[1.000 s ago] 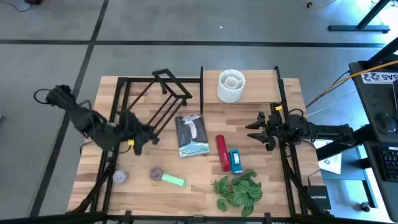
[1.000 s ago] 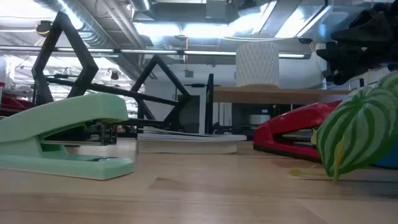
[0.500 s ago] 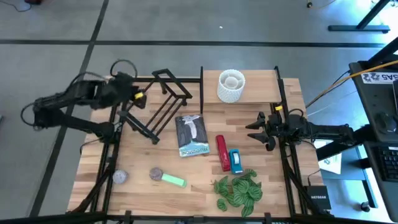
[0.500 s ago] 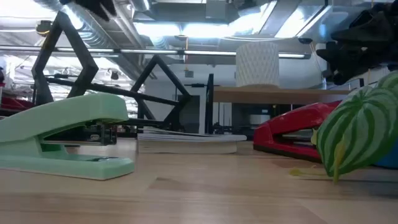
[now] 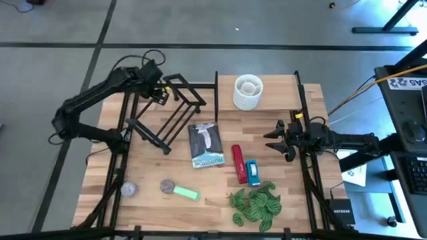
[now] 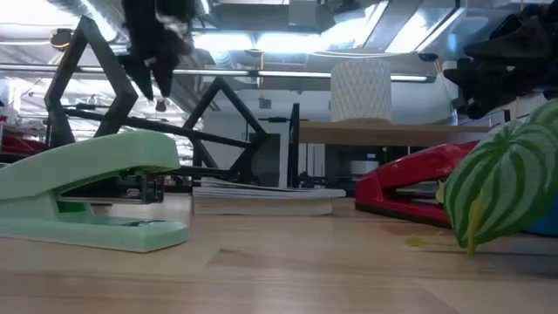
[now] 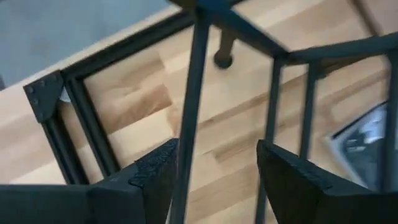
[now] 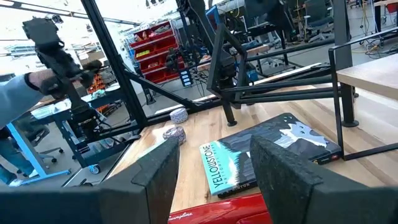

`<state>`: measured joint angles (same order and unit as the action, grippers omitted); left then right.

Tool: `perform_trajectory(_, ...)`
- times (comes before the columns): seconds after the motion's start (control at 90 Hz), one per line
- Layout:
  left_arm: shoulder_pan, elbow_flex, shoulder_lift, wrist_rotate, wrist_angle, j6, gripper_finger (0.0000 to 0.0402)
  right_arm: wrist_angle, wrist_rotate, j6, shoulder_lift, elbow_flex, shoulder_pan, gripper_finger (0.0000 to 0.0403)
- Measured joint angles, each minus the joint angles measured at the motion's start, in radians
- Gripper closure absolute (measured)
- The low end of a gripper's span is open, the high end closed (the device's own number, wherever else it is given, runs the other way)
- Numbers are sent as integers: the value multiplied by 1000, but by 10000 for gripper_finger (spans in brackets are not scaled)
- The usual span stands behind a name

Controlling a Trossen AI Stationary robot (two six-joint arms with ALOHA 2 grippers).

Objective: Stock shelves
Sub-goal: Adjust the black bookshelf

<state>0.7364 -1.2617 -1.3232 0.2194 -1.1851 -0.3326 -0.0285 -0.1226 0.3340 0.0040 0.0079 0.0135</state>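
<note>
**Where my four cameras look**

One looks straight down on my whole table [image 5: 150,187]. One sits low at tabletop height, close behind a green stapler [image 6: 91,196]. My wrist cameras peer past my fingers; both overhead and right-wrist views share the book [image 8: 267,155].

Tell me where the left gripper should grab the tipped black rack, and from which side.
Probably a thin top bar of the black rack, taken from above. The rack leans tilted on the table, so its upper bars stand clear. The open left gripper hovers there, and its wrist view shows one bar running between the fingers.
</note>
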Motion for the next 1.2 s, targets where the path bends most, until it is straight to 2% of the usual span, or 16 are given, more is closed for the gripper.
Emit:
perform_trajectory(0.156,39,0,-113,-66,1,28,200,0,0,0,0,0,0,221)
perform_trajectory(0.278,36,0,-175,-51,-1,38,215,0,0,0,0,0,0,221)
perform_trajectory(0.633,15,1,-219,89,39,64,330,0,0,0,0,0,0,221)
perform_trajectory(0.778,-3,1,-219,110,101,161,373,0,0,0,0,0,0,221)
perform_trajectory(0.956,-3,1,-219,145,196,283,373,0,0,0,0,0,0,221)
perform_trajectory(1.1,-3,1,-219,223,266,468,373,0,0,0,0,0,0,221)
perform_trajectory(1.2,-3,1,-219,236,305,590,370,0,0,0,0,0,0,221)
